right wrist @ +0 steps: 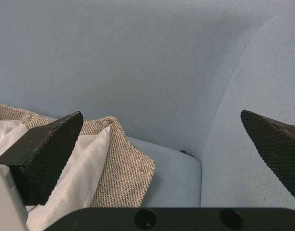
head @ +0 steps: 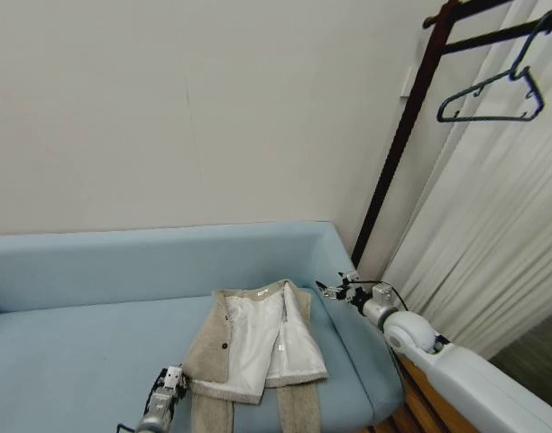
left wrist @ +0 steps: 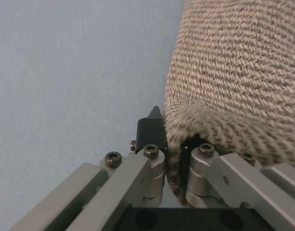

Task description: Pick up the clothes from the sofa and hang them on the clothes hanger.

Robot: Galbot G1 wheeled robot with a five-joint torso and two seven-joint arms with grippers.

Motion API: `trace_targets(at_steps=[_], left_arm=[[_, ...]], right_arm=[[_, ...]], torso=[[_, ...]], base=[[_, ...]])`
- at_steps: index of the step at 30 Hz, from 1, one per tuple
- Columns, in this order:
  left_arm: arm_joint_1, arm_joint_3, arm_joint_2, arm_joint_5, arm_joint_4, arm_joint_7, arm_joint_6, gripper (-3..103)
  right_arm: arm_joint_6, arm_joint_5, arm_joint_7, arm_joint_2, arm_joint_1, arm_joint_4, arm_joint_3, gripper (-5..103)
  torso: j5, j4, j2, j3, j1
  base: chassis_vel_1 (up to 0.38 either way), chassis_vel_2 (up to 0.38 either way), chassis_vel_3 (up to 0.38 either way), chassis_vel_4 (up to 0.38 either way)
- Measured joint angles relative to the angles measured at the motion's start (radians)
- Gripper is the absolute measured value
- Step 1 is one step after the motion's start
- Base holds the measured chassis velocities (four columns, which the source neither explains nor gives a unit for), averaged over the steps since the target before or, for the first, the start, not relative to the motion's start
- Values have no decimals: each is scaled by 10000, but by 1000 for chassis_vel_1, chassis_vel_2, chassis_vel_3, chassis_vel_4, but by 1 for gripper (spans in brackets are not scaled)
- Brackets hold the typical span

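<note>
The beige knit jacket (head: 258,343) lies open on the blue sofa (head: 78,361) near its right end, not yet lifted. The left hand (left wrist: 174,144) at the sofa's front edge is clenched on the jacket's side edge, while the right hand (right wrist: 162,144) hovers released beside the collar. Lifting it and hanging it on the black hanger (head: 492,95) are both left to do.

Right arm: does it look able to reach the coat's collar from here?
Probably yes. The right gripper hovers, jaws open, just beside the collar of the coat, with only bare sofa between them.
</note>
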State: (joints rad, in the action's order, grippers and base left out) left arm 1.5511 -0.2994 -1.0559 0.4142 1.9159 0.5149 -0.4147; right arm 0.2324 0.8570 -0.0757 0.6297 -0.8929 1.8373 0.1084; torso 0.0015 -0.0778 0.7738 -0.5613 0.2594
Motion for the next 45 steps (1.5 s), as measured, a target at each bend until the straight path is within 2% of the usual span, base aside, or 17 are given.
trace_targets(at_steps=[2,5,8,11,13,14,15,17,20,22,26,27,29,30,35,41,45], left_arm=[[-183,110,-138,469,-38,234,77,18],[-299,132,-186,895,131,305,110,23],[46,-163,-57,1828,1021,310,-408,39],[574,-511,1,2273,1662,293,-864,44],[1650,-1216,-89,2513,2577,181,-1539,66],[1800,-1329,-152,2515,2673,166,-1594,72],[1889,-1425,-214,2516,2770,135,-1603,77],[1921,-1511,-273,2516,2881,73,-1550,77],[1579,-1543,-333,2712,3233,-223,-649,93],[1333,-1521,-307,2828,3395,-351,-340,97],[437,-1576,-42,3656,4143,-471,53,100],[23,-1791,173,4032,4522,-458,54,100],[-367,-2320,531,4374,4958,-503,-90,100],[-367,-2320,531,4374,4958,-503,-90,100],[-1066,-3857,1201,4560,5755,-1143,-237,100],[-1415,-4159,1374,4659,5927,-1743,-385,100],[-1650,-4022,1729,5306,5921,-1832,-397,100]], right_arm=[[0,0,9,3,4,-17,-10,100],[0,13,11,-7,25,-19,-15,100],[0,94,9,-101,60,51,0,100],[1,147,4,-171,65,115,36,100],[-15,227,2,-247,103,229,70,100],[-16,260,-2,-259,133,275,73,100],[-16,300,-11,-266,164,325,81,100],[-16,338,-37,-270,200,376,95,100],[-9,318,-290,-218,221,649,330,100],[37,221,-492,-154,133,866,539,100],[520,-241,-1418,78,-319,1781,1338,100],[948,-235,-2145,203,-489,2397,1772,100],[1728,125,-3215,350,-553,3361,2324,100],[1728,125,-3215,350,-553,3361,2324,100],[3149,1604,-5292,360,-232,5556,3485,100],[3578,1768,-6060,-175,561,6111,3755,100],[3649,1920,-6320,-890,1421,5937,4028,100]], torso=[[0,-1,0,0,-1],[0,-3,0,-1,0],[1,-4,-1,0,0],[0,-1,-1,0,0],[2,0,-1,0,0],[1,1,-1,0,0],[0,2,-2,0,0],[0,2,-1,0,0],[0,0,-1,0,0],[-3,1,-1,-1,0],[-1,-7,-1,-1,0],[-1,-9,-1,-1,0],[-1,-3,-1,-1,0],[-1,-3,-1,-1,0],[-4,0,0,0,-1],[-1,-4,-1,-1,0],[-3,1,-1,-1,0]], base=[[0,0,0,0],[0,0,0,0],[0,0,0,0],[0,0,0,0],[0,0,0,0],[0,0,0,0],[0,0,0,0],[0,0,0,0],[0,0,0,0],[0,0,0,0],[0,0,0,0],[0,0,0,0],[0,0,0,0],[0,0,0,0],[0,0,0,0],[0,0,0,0],[0,0,0,0]])
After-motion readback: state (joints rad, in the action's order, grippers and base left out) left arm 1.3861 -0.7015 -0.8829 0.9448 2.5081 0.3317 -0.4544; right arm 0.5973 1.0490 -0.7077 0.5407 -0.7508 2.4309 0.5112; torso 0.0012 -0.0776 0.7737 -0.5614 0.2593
